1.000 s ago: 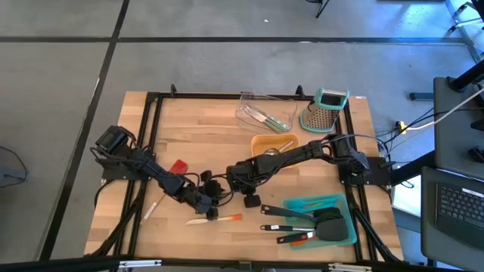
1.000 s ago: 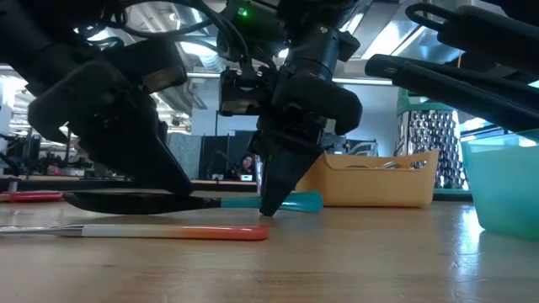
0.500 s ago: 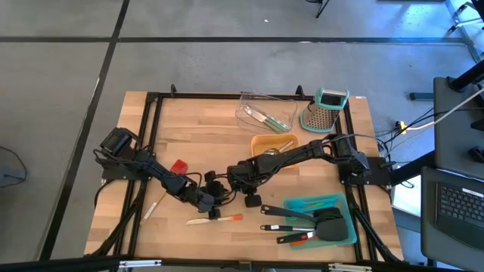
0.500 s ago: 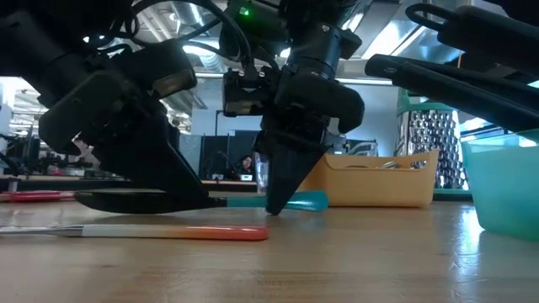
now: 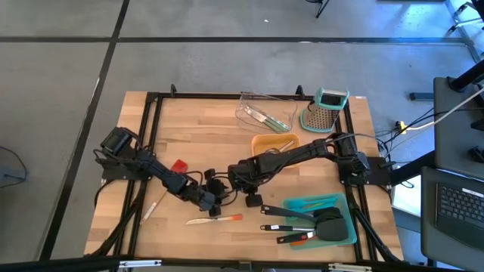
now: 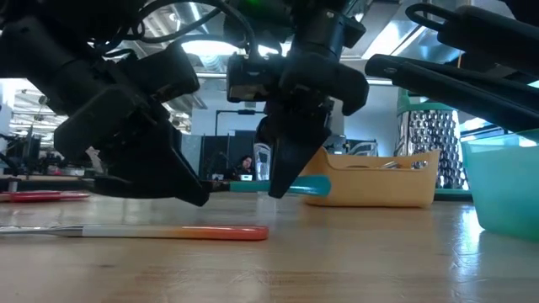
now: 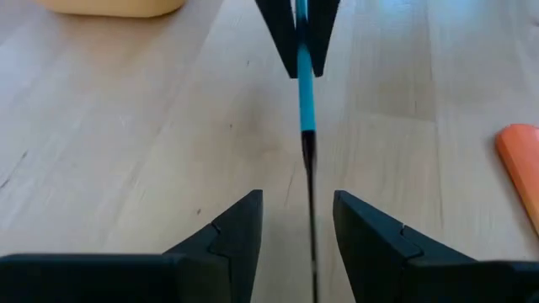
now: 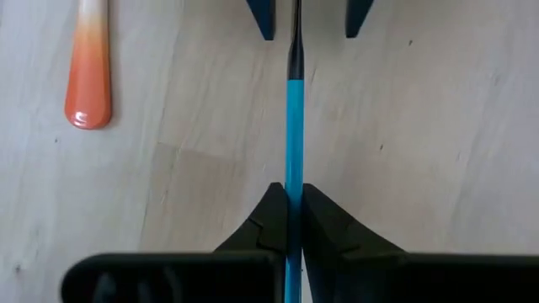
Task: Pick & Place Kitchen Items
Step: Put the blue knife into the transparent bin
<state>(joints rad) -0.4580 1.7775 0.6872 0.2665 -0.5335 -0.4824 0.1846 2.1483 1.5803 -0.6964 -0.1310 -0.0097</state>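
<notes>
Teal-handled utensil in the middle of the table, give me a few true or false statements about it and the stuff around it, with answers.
1. The right gripper is shut on the teal-handled utensil. True.
2. The left gripper is clamped on that utensil. False: its fingers stand open on either side of it.
3. The orange-handled knife lies on the bare table. True.
4. The box grater sits inside the teal tray. False: it stands at the far right corner, and the tray holds black spatulas.
</notes>
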